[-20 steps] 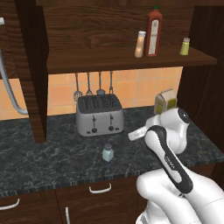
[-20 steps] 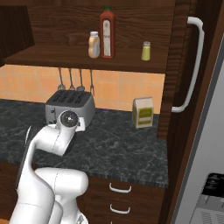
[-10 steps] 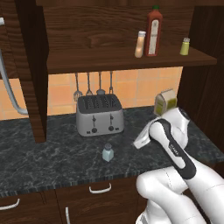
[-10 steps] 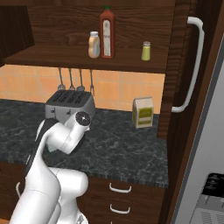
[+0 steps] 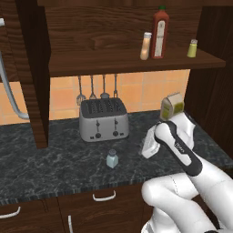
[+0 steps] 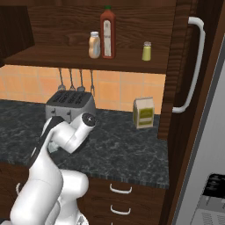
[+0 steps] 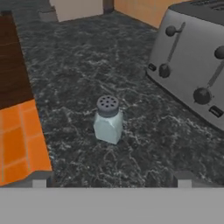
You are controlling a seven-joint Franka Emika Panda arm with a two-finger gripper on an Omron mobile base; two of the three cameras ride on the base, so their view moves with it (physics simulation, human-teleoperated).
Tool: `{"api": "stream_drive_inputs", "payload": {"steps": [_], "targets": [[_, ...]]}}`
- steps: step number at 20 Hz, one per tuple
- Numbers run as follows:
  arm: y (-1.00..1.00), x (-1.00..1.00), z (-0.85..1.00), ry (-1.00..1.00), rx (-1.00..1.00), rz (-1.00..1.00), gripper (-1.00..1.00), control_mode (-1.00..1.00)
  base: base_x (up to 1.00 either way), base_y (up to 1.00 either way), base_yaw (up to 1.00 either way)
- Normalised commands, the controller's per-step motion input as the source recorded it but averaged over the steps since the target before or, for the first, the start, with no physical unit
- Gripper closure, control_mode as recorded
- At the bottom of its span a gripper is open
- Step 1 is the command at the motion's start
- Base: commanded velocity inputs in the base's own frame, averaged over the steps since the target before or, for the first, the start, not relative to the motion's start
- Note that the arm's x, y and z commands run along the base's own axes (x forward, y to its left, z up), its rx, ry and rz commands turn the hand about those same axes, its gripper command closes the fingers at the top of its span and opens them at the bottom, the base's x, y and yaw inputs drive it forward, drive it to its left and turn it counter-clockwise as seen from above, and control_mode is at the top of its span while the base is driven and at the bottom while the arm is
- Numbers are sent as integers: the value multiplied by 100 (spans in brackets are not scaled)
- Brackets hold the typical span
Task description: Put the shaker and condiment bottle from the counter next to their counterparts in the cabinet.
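Gripper (image 7: 111, 181) is fully open and holds nothing, aimed at the shaker (image 7: 107, 120) standing upright on the counter (image 7: 78, 65) near the toaster (image 7: 197, 61); if you approach off-centre, a fingertip could tip it.

The arm (image 5: 182, 182) is glossy white with rounded, bulbous links. A black band bearing small white lettering runs along one link, and a dark round cap marks a joint.
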Motion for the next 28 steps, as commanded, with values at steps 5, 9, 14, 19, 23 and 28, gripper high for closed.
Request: {"api": "stream_drive_inputs", "payload": {"steps": [5,9,14,19,23,28], "targets": [[27,-8,-10,-26,-8,14,-100,-100,0,0,0],[39,-2,-21,-17,-13,15,-100,-100,0,0,0],[27,11,-35,2,-2,14,-100,-100,0,0,0],[2,37,-47,13,0,13,-100,-100,0,0,0],[6,8,-26,12,0,3,-100,-100,0,0,0],[0,0,-7,1,5,2,-100,-100,0,0,0]]}}
